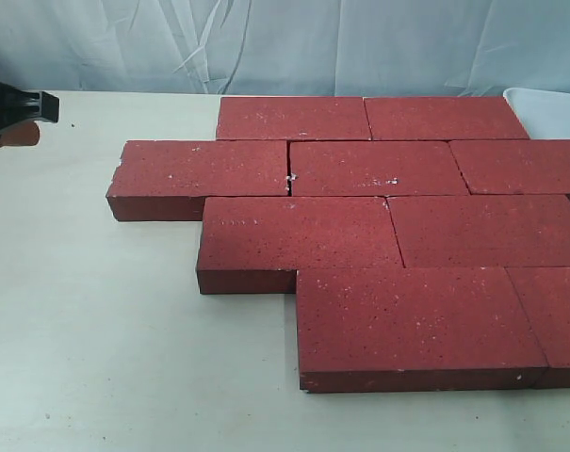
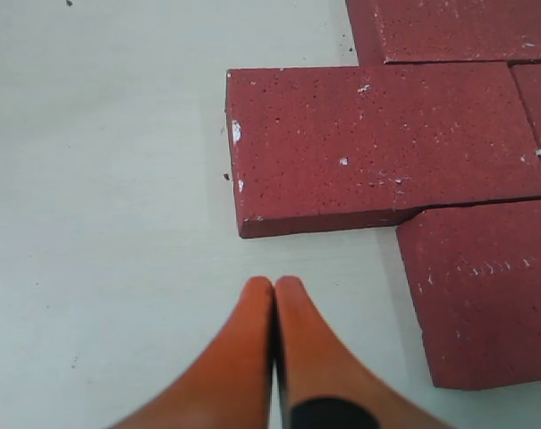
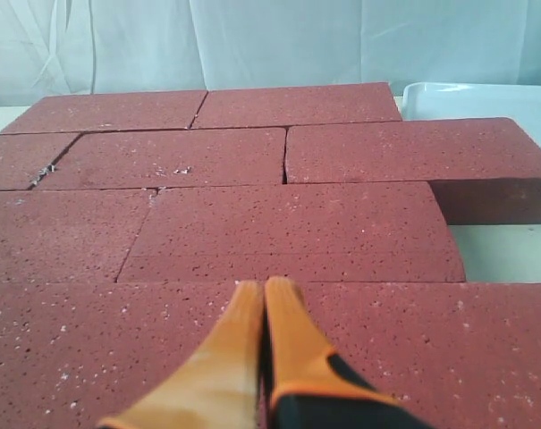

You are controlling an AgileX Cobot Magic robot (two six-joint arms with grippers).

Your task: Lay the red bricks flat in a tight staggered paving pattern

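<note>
Nine red bricks [image 1: 379, 169] lie flat in four staggered rows.

A pale table [image 1: 115, 339] carries red bricks [image 1: 379, 169] lying flat in four staggered, touching rows — a white tray [image 1: 551, 108] sits just beside their far-right corner.

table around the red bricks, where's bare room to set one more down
Bare table lies left of and in front of the red bricks, bordered by their stepped ends. Crowded on the right: bricks run past the frame edge, with a white tray at the back.
</note>
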